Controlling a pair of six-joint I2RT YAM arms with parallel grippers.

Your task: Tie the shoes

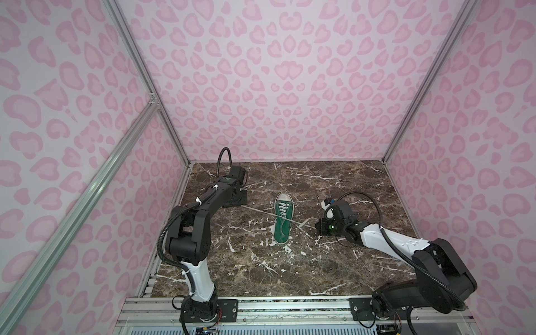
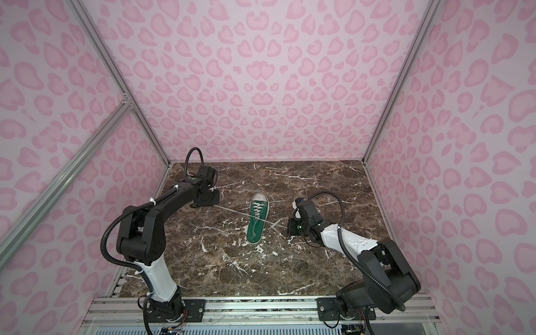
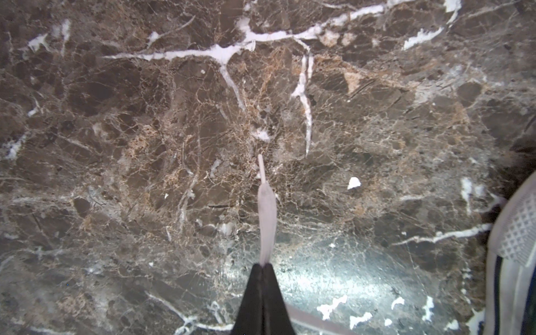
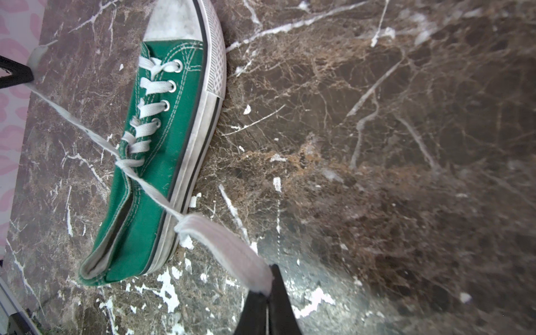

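Observation:
The green shoe (image 1: 283, 220) (image 2: 257, 220) lies mid-table on its sole, with its white toe cap pointing to the back. Its white laces cross once over the tongue (image 4: 127, 164) and run out taut to both sides. My left gripper (image 1: 244, 204) (image 2: 218, 204) (image 3: 263, 265) is left of the toe, low over the table. It is shut on the left lace, whose free end (image 3: 266, 220) sticks out past the tips. My right gripper (image 1: 317, 228) (image 2: 288, 228) (image 4: 268, 280) is right of the heel, shut on the right lace (image 4: 226, 243).
The brown marble tabletop (image 1: 290, 269) stretches around the shoe. Pink patterned walls (image 1: 261, 87) close in the back and both sides. Aluminium rails (image 1: 290, 307) carrying both arm bases run along the front edge.

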